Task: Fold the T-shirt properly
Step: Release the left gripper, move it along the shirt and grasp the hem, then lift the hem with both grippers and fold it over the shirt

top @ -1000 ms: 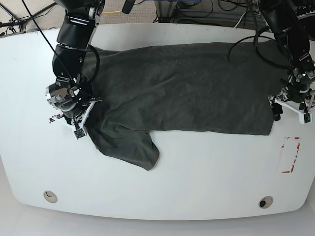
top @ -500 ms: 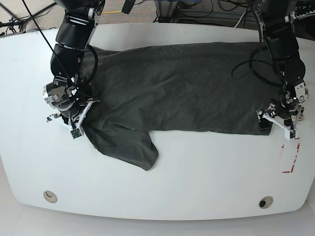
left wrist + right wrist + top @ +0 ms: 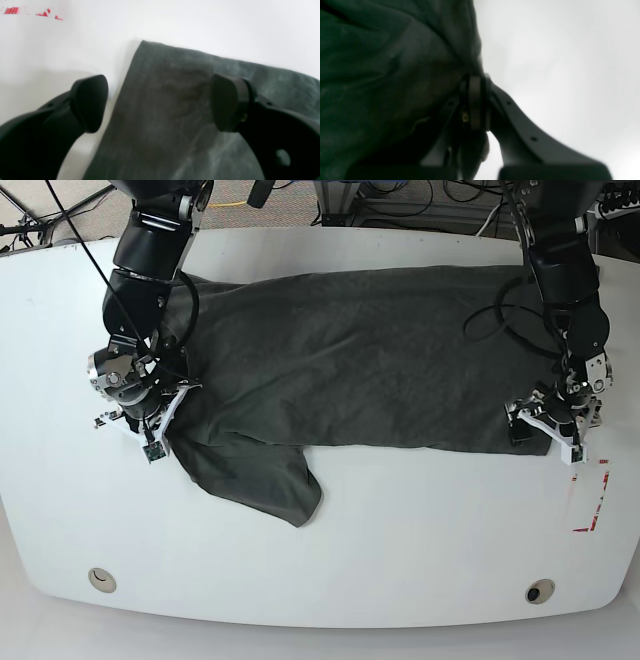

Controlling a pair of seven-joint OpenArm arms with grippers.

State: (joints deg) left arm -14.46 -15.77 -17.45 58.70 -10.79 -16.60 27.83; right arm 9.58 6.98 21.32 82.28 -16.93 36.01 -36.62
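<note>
The dark charcoal T-shirt (image 3: 360, 360) lies spread across the white table, one sleeve (image 3: 265, 480) hanging toward the front. My left gripper (image 3: 545, 435) is open over the shirt's front right corner. In the left wrist view (image 3: 158, 102) one finger (image 3: 90, 102) is over bare table and the other (image 3: 228, 101) over the cloth (image 3: 175, 112). My right gripper (image 3: 150, 442) is at the shirt's left edge. In the right wrist view (image 3: 475, 105) its fingers are shut together with bunched cloth (image 3: 395, 75) pinched between them.
Red tape marks (image 3: 590, 495) lie on the table just right of the left gripper and show in the left wrist view (image 3: 47, 12). Two round holes (image 3: 100, 580) (image 3: 540, 591) sit near the table's front edge. Cables lie behind the table.
My left gripper has moved left from beside the shirt onto its front right corner. My right gripper has stayed at the left edge, shifting slightly.
</note>
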